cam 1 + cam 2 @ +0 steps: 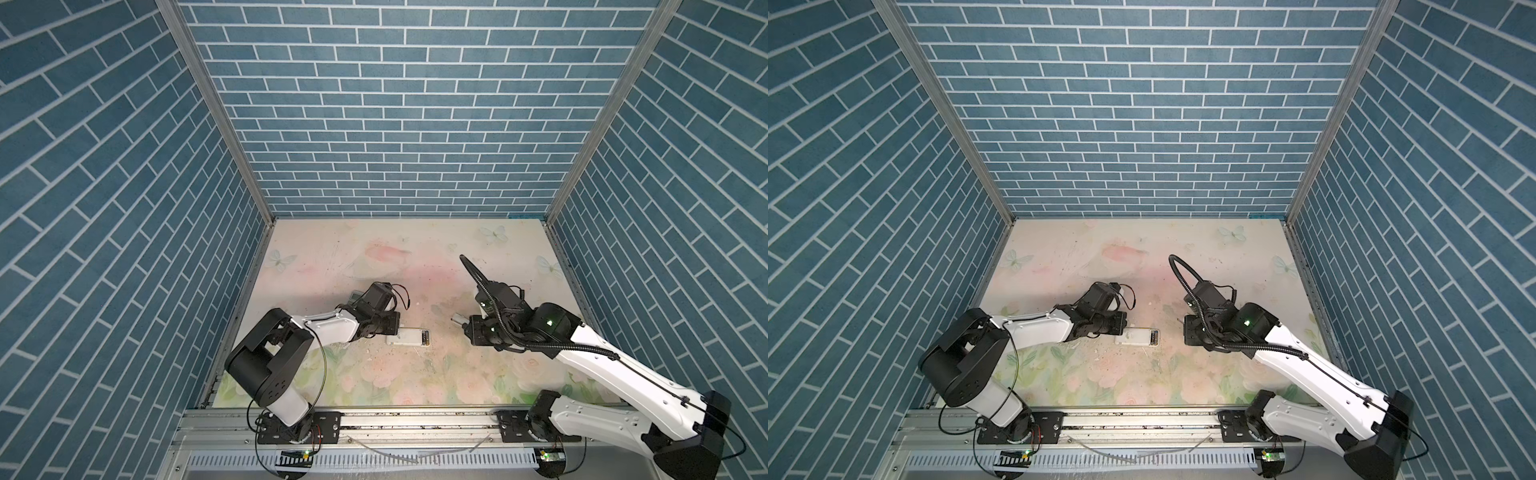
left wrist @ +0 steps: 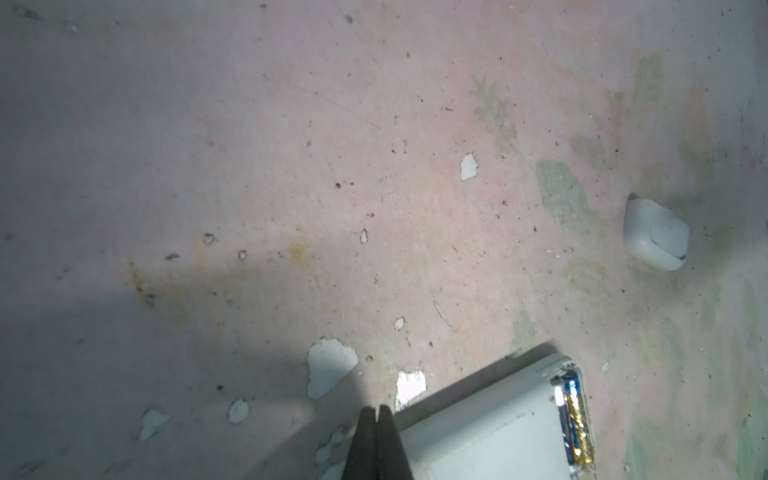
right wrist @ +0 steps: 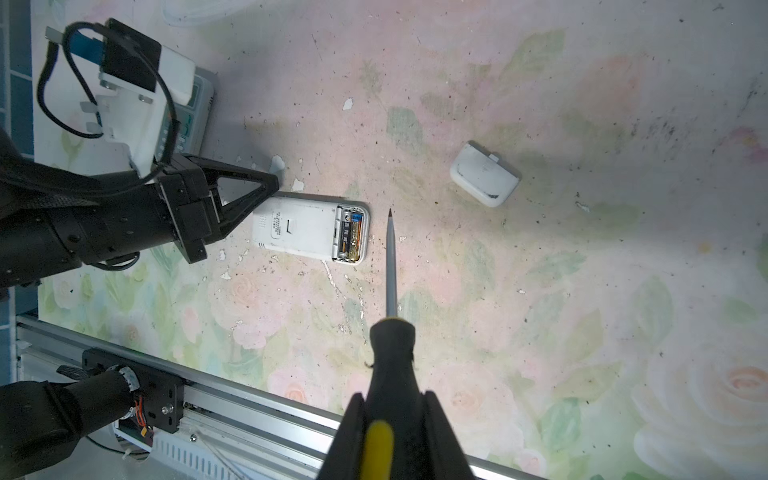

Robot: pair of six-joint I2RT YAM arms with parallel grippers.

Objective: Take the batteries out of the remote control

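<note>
The white remote control lies back up near the table's middle, also in both top views. Its end compartment is open, and the batteries lie inside it, dark with gold and blue. My left gripper is shut and empty. Its tips rest at the remote's corner farthest from the compartment. My right gripper is shut on the black-and-yellow handle of a screwdriver. The tip points at the table just beside the remote's battery end, a little apart from it.
A small white cover plate lies loose on the table beyond the remote's battery end. A second grey remote with buttons sits under the left wrist. An aluminium rail runs along the front edge. Blue brick walls enclose the table.
</note>
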